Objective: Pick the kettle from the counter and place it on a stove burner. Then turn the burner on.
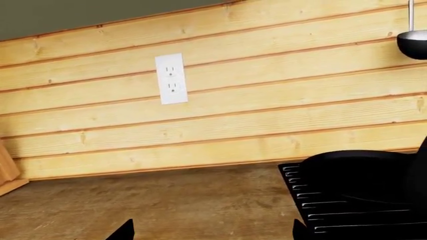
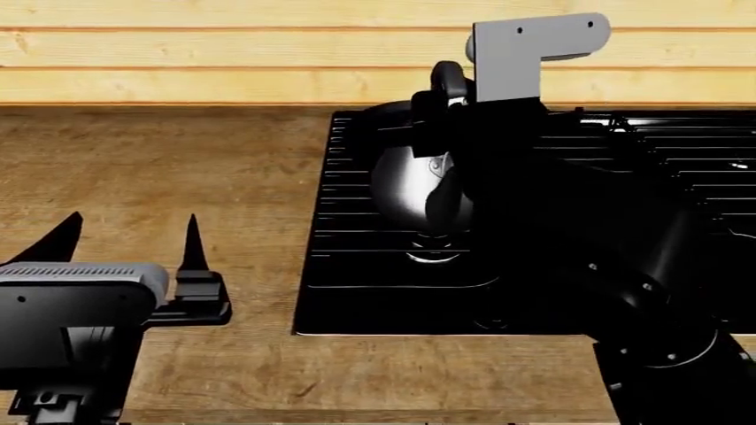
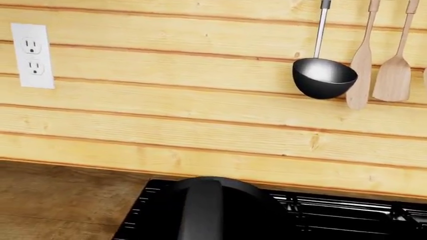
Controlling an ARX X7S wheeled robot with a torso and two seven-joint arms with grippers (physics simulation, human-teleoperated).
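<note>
The shiny dark-grey kettle [image 2: 408, 186] is over the left part of the black cooktop [image 2: 354, 292], above a round burner cap [image 2: 434, 254]. I cannot tell whether it rests on the grate bars. My right gripper [image 2: 447, 106] is at the kettle's arched handle, which fills the middle of the right wrist view [image 3: 200, 210], and looks shut on it; its fingers are hidden. My left gripper [image 2: 130, 221] is open and empty over the brown wood counter [image 2: 154, 168], left of the cooktop; in the left wrist view [image 1: 212, 232] its tips stand wide apart.
The pale plank wall [image 3: 200, 125] stands behind the counter with a white outlet [image 1: 171, 78]. A ladle [image 3: 323, 75] and two wooden spatulas [image 3: 393, 75] hang above the cooktop. My right arm [image 2: 638, 266] covers the cooktop's middle. A wooden block [image 1: 8, 172] stands at the counter's far left.
</note>
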